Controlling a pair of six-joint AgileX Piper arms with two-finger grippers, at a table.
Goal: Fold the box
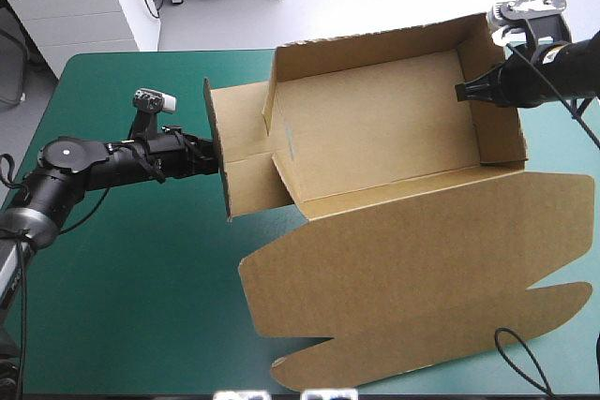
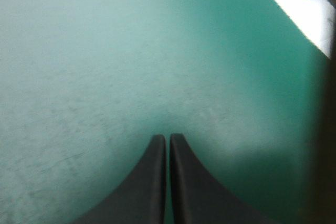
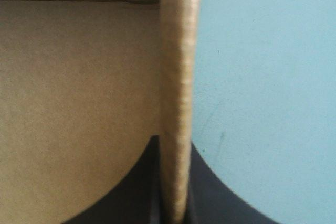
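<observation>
Cardboard fills the middle and right of the table: the brown box (image 1: 375,119) sits as a half-made tray, its long walls raised and its wide lid (image 1: 422,269) lying flat toward the near edge. My right gripper (image 1: 469,91) is at the tray's right wall (image 1: 502,110). In its wrist view the black fingers are clamped on that wall's upper edge, with the board between them. My left gripper (image 1: 214,154) is at the opposite end, tips just beside the left end flap (image 1: 248,138), which lies folded outward, not tucked in. Its fingers are pressed together with nothing between them, and its wrist view shows mostly the teal-green cover (image 1: 122,278) ahead. I judge the main risk to be the light box sliding or twisting if I push the flap from the left, since only one thin wall is pinched. That wall could crease or slip from the grip. A push off the fold line might buckle the flap instead of raising it. Room is uneven. Bare cover lies open to the left of the box and at the near left corner. The lid reaches close to the near edge and ends just inside the view on the right, so I cannot tell how much table remains there.
</observation>
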